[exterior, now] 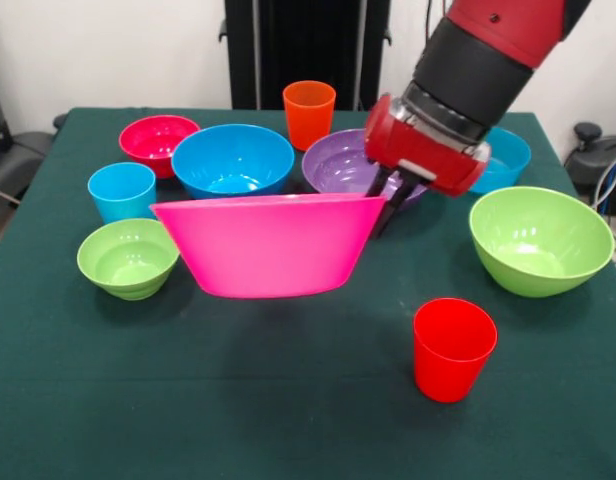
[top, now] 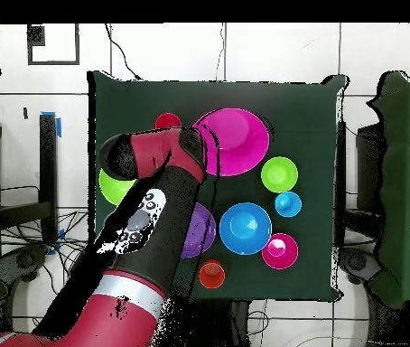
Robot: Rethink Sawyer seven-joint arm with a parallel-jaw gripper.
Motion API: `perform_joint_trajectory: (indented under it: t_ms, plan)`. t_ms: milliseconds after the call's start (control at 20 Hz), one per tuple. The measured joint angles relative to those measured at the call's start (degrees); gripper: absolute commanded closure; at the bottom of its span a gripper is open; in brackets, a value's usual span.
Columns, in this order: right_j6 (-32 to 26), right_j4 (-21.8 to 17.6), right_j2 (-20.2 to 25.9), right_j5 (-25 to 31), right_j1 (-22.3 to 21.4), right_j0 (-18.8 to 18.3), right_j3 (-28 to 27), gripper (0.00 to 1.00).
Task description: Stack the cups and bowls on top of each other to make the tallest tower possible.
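Note:
My gripper is shut on the right rim of the hot pink bowl and holds it just above the table's middle; the bowl also shows in the overhead view. The other pieces stand singly. At the back are the crimson bowl, a blue bowl, the orange cup and the purple bowl. The second blue bowl is partly hidden behind the arm. The light blue cup and small lime bowl are at left. The large lime bowl and red cup are at right.
The dark green table runs off the bottom of the front view. The arm covers part of the purple bowl and large lime bowl in the overhead view.

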Motion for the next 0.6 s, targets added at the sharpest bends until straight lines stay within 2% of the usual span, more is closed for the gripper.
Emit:
perform_joint_trajectory:
  t_ms: [300,600]
  plan:
    - [0.00,-0.02,-0.01,5.41,0.07,0.85,-4.13,1.00]
    - [0.00,-0.05,-0.26,14.85,1.76,1.04,-11.97,1.00]
